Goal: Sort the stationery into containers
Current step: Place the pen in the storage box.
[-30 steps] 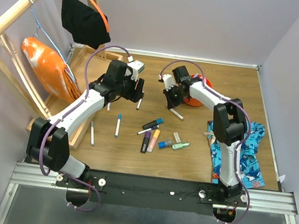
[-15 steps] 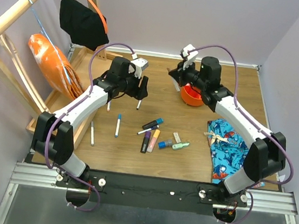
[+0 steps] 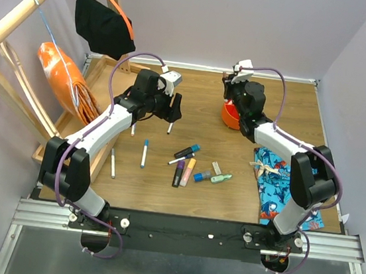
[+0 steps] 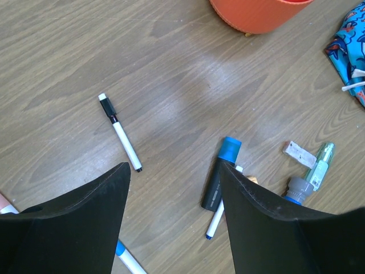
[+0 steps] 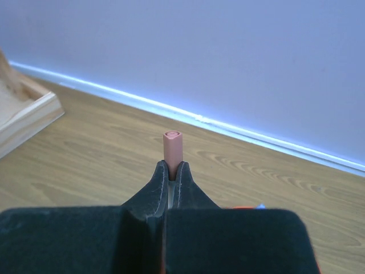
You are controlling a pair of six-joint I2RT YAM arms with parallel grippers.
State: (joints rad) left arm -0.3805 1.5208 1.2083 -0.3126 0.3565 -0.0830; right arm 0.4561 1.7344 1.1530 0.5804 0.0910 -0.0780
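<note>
Right gripper (image 5: pixel 171 166) clenched on a pen (image 5: pixel 172 145). Only the pen's salmon-pink end shows, standing up past the fingertips with its long axis roughly upright; the rest of the barrel is hidden behind the fingers. The gripper aims level at the back wall and sits over the orange-red pot (image 3: pixel 229 117). A sliver of pot rim peeks just past the gripper body in the wrist view. Room: bare wood ahead of the tips up to the skirting, and the light-wood tray (image 5: pixel 28 117) corner is off to its left, well apart.

Left gripper (image 4: pixel 174 168) released, jaws wide with nothing between them, hanging above the table.
- Black-capped pen (image 4: pixel 120 133) lies flat just off one fingertip, cap end pointing away from the gripper and long axis slanted across the wood.
- Black marker with blue cap (image 4: pixel 221 177) lies by the other fingertip, cap end also away. A thin white pen (image 4: pixel 215 220) touches it, roughly parallel.
- Eraser (image 4: pixel 300 154), green marker (image 4: pixel 320 161) and blue marker (image 4: pixel 295 187) are bunched past that finger; the blue one is partly hidden by it.
- Blue-capped pen (image 4: pixel 128 260) sits back between the fingers, mostly cut off.

The pot is ahead and to the right of this gripper, well apart, with bare wood between them. Patterned blue cloth (image 4: pixel 351 40) is off to the right of the pot. Another thin pen (image 3: pixel 112 163) lies back toward the arm's base, running along the tray edge.
</note>
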